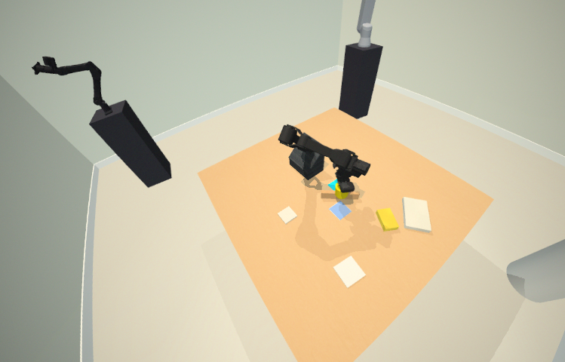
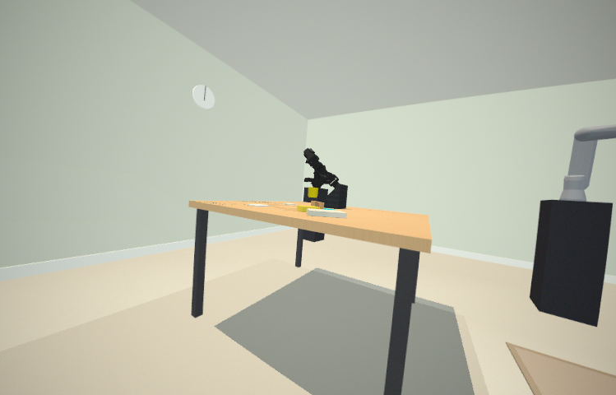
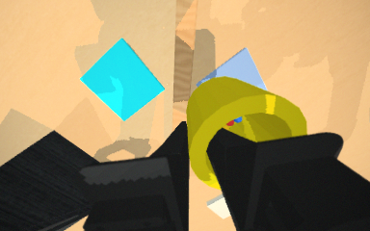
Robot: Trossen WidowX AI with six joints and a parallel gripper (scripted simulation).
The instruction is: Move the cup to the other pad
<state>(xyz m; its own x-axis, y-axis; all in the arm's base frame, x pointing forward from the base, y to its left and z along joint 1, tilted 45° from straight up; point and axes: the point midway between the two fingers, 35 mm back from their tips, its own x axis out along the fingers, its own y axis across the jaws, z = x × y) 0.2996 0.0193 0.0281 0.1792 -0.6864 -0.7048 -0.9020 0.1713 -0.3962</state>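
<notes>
The yellow cup (image 1: 341, 193) (image 2: 312, 192) (image 3: 208, 98) is held in the air above the table, close to the wooden bar in the top view. My gripper (image 1: 345, 185) (image 3: 193, 125) is shut on the cup's wall, with one finger inside the rim. A red marble (image 3: 230, 123) and a blue marble (image 3: 239, 119) show inside the cup; the rest of its inside is hidden. The cyan pad (image 1: 332, 184) (image 3: 124, 67) lies on the arm base's side of the bar. The blue pad (image 1: 339, 211) (image 3: 244, 67) lies on the other side, partly behind the cup in the wrist view.
The low wooden bar (image 1: 327, 195) (image 2: 318, 204) (image 3: 182, 72) lies between the two pads. A yellow block (image 1: 386, 219) (image 2: 305, 208) and a white slab (image 1: 416, 214) (image 2: 326, 213) lie to the right in the top view. Two white squares (image 1: 287, 214) (image 1: 349, 271) lie farther out.
</notes>
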